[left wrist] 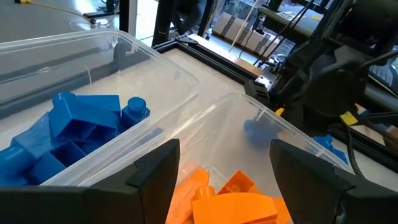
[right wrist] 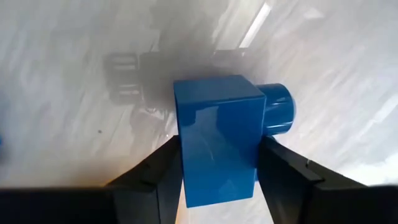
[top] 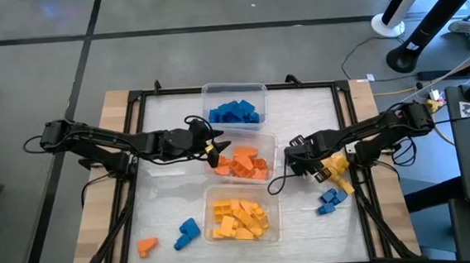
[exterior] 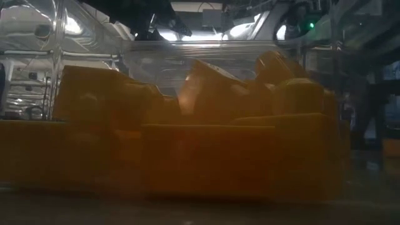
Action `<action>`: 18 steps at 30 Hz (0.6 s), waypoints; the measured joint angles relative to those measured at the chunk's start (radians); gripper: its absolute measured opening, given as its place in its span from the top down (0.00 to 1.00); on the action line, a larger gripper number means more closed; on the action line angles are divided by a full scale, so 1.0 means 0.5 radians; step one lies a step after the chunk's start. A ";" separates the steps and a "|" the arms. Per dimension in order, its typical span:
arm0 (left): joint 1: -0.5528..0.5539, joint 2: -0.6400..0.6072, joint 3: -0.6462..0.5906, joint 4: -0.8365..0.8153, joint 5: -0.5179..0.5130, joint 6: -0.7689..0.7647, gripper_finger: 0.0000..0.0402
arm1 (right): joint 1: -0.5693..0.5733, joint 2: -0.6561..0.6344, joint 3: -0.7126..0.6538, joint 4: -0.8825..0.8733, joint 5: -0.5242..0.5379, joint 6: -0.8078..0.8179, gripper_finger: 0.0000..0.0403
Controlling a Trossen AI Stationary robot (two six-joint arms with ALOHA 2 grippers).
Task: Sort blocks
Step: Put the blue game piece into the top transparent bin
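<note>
Mostly sorted: tubs (top: pixel 234 88) hold blue, orange, yellow blocks (top: pixel 234 112). Our right gripper (right wrist: pixel 219 180) pinching blue block (right wrist: pixel 219 138) at 3 o'clock; left gripper (top: pixel 212 146) open over orange tub. Strays left at 4 and 7 o'clock.

1. Three tubs stand in a column at the centre of the high view: the far tub (top: pixel 234 91) at the top, the middle tub (top: pixel 267 145) just below it, the near tub (top: pixel 211 198) lowest.
2. Each tub holds a heap of blocks (top: pixel 234 112).
3. Two loose blocks (top: pixel 188 232) lie on the table (top: pixel 168 119) at lower left, left of the near tub.
4. More loose blocks (top: pixel 332 199) lie right of the near tub.
5. The left gripper (top: pixel 216 148) is above the middle tub's left edge.
6. The right gripper (top: pixel 291 162) is just right of the middle tub, with one block (right wrist: pixel 221 137) between its fingers (right wrist: pixel 155 177).
</note>
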 joint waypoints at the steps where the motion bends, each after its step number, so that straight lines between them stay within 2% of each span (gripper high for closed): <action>1: 0.000 -0.005 0.000 -0.001 0.001 0.000 0.40 | 0.000 0.000 0.024 -0.008 0.000 0.000 0.55; 6: 0.000 -0.044 0.000 0.008 0.001 0.005 0.40 | 0.000 0.000 0.166 -0.114 -0.034 -0.001 0.56; 13: 0.000 -0.203 0.000 -0.001 0.000 0.079 0.40 | 0.000 -0.002 0.470 -0.504 -0.032 -0.062 0.56; 18: -0.032 -0.368 0.000 -0.007 0.087 0.155 0.40 | -0.001 -0.002 0.805 -0.717 0.129 -0.142 0.56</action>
